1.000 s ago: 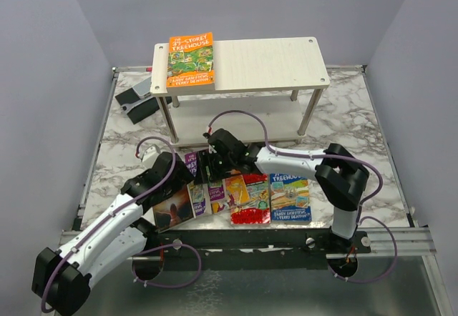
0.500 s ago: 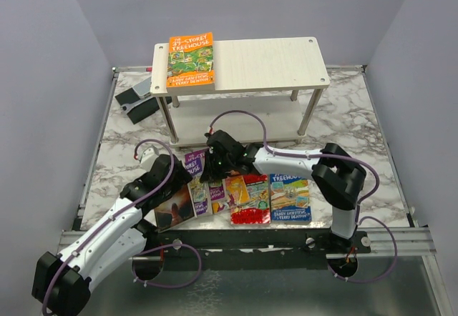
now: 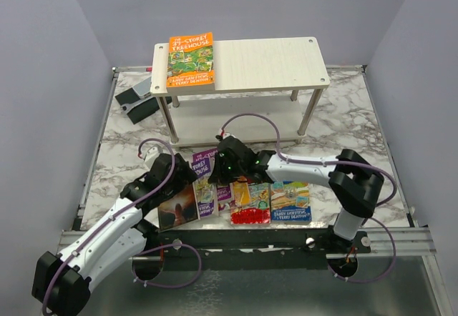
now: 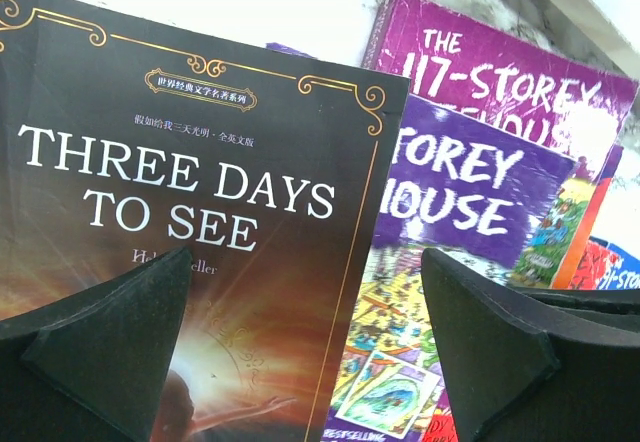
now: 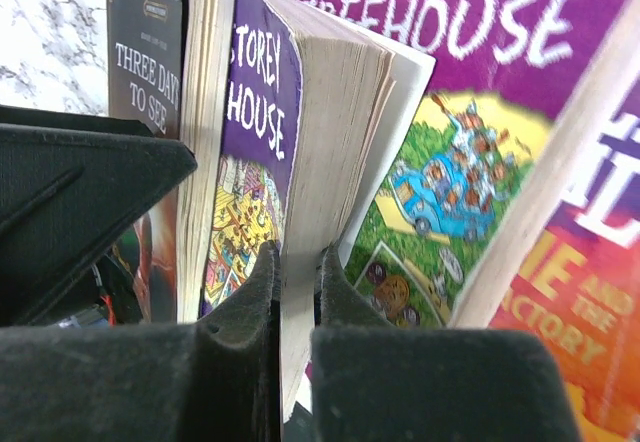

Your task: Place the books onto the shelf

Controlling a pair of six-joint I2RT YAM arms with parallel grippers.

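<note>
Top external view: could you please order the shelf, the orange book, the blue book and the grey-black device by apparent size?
1. shelf, clearly largest.
2-3. orange book and blue book: similar; the orange one lies higher, nearer the camera, so unranked.
4. grey-black device, smallest.

The top external camera sits high above and behind the arms, tilted forward and down. From far off it takes in the whole marble table (image 3: 343,123), with the shelf (image 3: 250,62) beyond both pincers. The left wrist camera looks out between the wide-set fingers of the left gripper (image 4: 305,262), close over the Three Days to See book (image 4: 190,192) just past them. The right wrist camera peers along the right gripper (image 5: 297,262), almost against the purple Storey Treehouse book (image 5: 255,112) at its tips. All three views share these two books.
</note>
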